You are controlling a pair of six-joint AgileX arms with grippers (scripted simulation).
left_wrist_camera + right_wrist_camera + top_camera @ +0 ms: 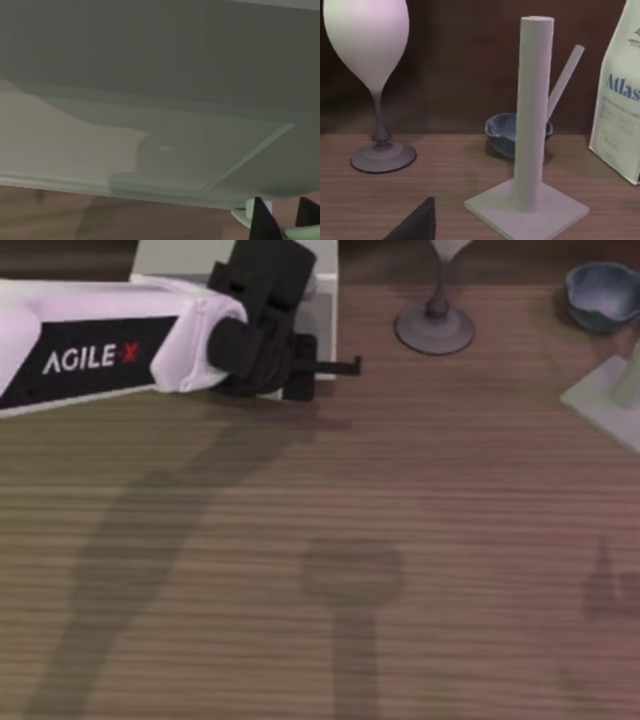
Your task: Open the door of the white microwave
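Note:
The white microwave stands at the table's back left, largely covered in the top view by my left arm. Its door, white-framed with a pale grey window, fills the left wrist view. My left gripper is at the microwave's front right corner. Its two dark fingertips stand close together on either side of the door's white handle, shut on it. My right arm is outside the top view. Only one dark fingertip of it shows, low over the table.
A wine glass stands right of the microwave, with a blue bowl at the back right. A white stand with an upright post sits on its square base. A white bag stands beside it.

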